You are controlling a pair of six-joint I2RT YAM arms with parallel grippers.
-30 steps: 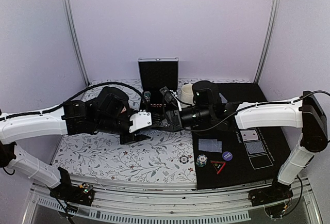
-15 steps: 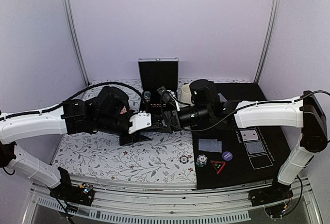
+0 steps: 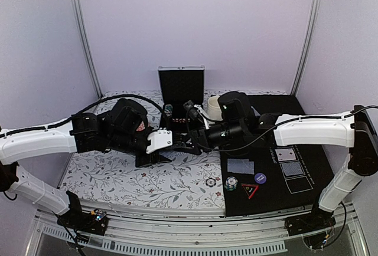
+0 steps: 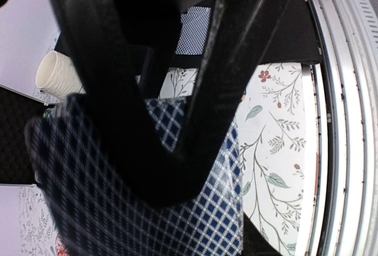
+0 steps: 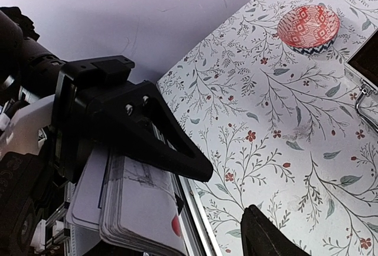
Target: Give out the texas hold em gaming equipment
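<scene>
— Playing cards [image 4: 195, 220]: where is the deck?
— Held off the worktop [image 3: 118, 176] by the left gripper [image 3: 160, 150]. Its jaws are clamped on the stack, and the checked backs face the left wrist camera.
— And the right gripper [image 3: 190, 142]?
— Just beside the deck, facing it, near the middle of the worktop. Only one of its fingers [image 5: 266, 238] shows in its own wrist view, so I cannot tell whether the jaws are apart or together.
— What lies further right?
— A striped chip [image 3: 211, 181] on the floral cloth, just beside the edge of the black mat [image 3: 319, 144]. On the mat are a second chip [image 3: 231, 182], a face-down card [image 3: 240, 166], the triangle marker [image 3: 250, 190] and the dark blue disc [image 3: 260, 178]. Beyond them is a face-up card [image 3: 287, 154], with another face-down card [image 3: 293, 169] just beside it on the near side.
</scene>
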